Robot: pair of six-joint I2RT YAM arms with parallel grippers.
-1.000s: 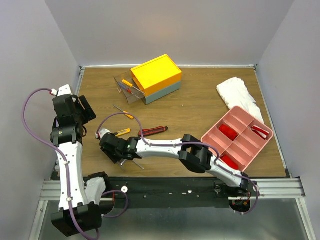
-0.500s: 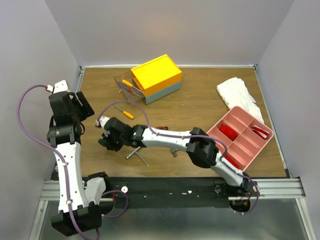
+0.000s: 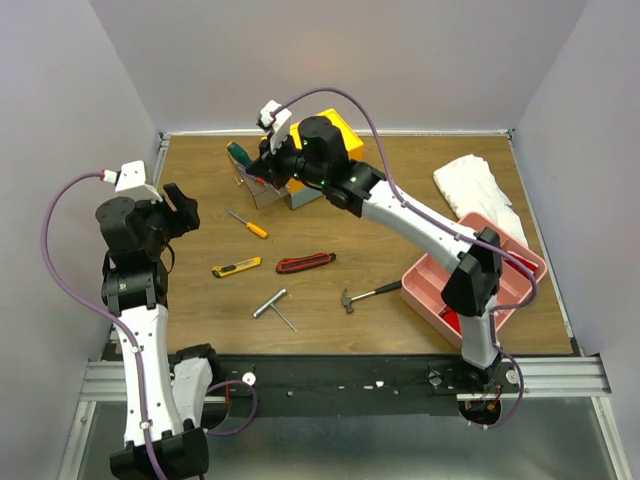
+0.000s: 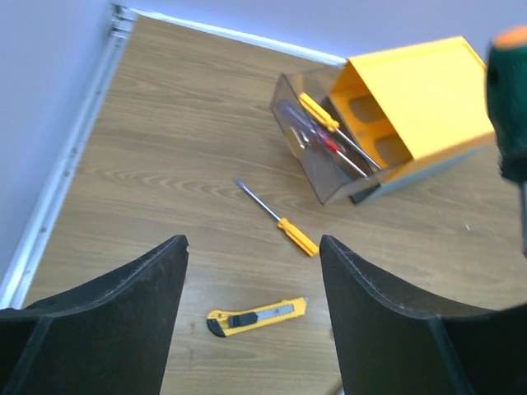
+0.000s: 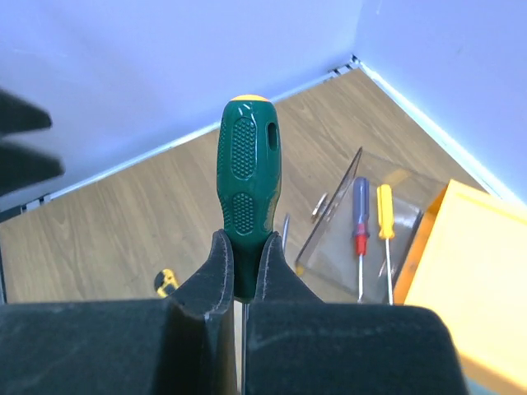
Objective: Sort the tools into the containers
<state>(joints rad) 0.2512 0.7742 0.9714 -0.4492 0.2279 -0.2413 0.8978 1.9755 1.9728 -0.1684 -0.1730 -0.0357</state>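
The right gripper [image 5: 244,247] clenches the green-handled screwdriver [image 5: 247,185] above the open drawer [image 5: 342,243] of the yellow box [image 4: 420,99], likely for dropping in; left gripper [image 4: 253,244] released, empty, left of that box.

The left arm [image 3: 135,320] stands up from its base at the near left corner of the bench, with its wrist close to the left edge. The left gripper [image 3: 183,207] points toward the far edge, its fingers [image 4: 123,313] spread wide with nothing between them.

The right arm [image 3: 410,215] rises from the near right corner, bends at the elbow by the right side, and stretches diagonally toward the far edge, left of its middle. The right gripper [image 5: 243,247] has its fingers pressed on the lower handle of a green-handled screwdriver [image 5: 247,177], the handle's butt sticking out past the fingertips.
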